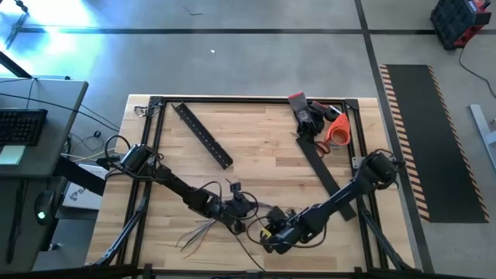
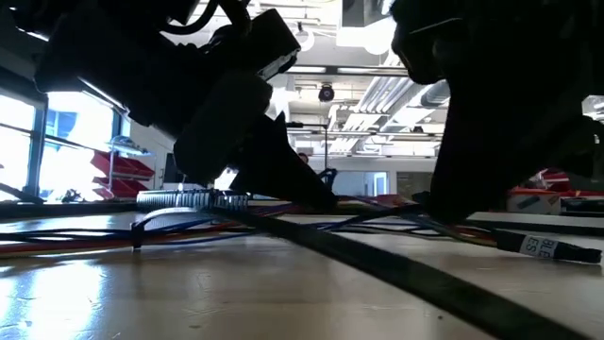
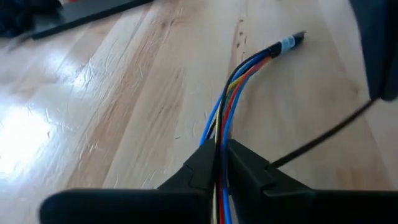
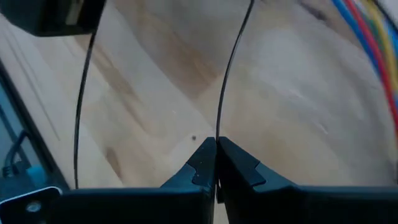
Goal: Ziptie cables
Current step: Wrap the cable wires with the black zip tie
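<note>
Item one, nearest the lens in the low view: wooden table [image 2: 189, 293] top, with a flat black strap [image 2: 396, 274] running across it toward the near right.

Item two: my left claw [image 3: 219, 155], at the near middle of the table. Its fingers [image 3: 249, 165] are pressed together on the cables [image 3: 233, 93], a bundle of thin blue, red, yellow and black wires that runs between the tips and out across the wood to a short labelled end [image 3: 287, 43]. From overhead the bundle's loose strands [image 1: 198, 231] fan out on the near left part of the table, just beside this claw [image 1: 240, 208].

Item three: my right claw [image 4: 216, 152], also near the table's front edge, just right of the left one [image 1: 271, 232]. Its fingers [image 4: 239, 163] are pressed together, pinching a thin black strand [image 4: 230, 68] that rises straight out from between the tips. Whether this strand is a ziptie tail or a wire I cannot tell. Coloured wires pass at the far right of that wrist view [image 4: 373, 43].

Item four: black perforated bar [image 1: 203, 136], lying diagonally on the far left part of the table, well apart from both claws.

Item five: second flat black bar [image 1: 322, 167], lying diagonally on the right side.

Item six: orange tape roll [image 1: 338, 130] and scissors with orange handles [image 1: 319, 146], far right corner, near a dark and red tool [image 1: 304, 112].

Item seven: desk with keyboard [image 1: 22, 125], left of the table.
</note>
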Robot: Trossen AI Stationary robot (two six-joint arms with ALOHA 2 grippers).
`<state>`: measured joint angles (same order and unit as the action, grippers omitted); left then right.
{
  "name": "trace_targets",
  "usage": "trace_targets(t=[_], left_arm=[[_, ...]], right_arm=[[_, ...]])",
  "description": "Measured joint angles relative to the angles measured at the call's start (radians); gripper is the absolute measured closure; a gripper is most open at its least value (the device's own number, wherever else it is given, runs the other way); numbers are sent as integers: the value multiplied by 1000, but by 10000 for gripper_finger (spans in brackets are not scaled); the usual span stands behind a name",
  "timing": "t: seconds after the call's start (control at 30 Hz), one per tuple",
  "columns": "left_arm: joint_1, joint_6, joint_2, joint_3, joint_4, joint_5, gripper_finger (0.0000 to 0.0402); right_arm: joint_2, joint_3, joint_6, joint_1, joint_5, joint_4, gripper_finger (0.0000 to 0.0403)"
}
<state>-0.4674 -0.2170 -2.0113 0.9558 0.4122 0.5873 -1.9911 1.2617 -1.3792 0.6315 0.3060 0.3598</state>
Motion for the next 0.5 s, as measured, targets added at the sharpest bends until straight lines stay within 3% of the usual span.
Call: trace_targets(t=[0.3, 0.5], left_arm=[[-13, 62, 4, 0, 7, -6, 301], [-62, 88, 85, 3, -76, 25, 300]], right_arm=[[0, 0, -44, 20, -98, 100, 403], [0, 0, -115, 47, -94, 122, 403]])
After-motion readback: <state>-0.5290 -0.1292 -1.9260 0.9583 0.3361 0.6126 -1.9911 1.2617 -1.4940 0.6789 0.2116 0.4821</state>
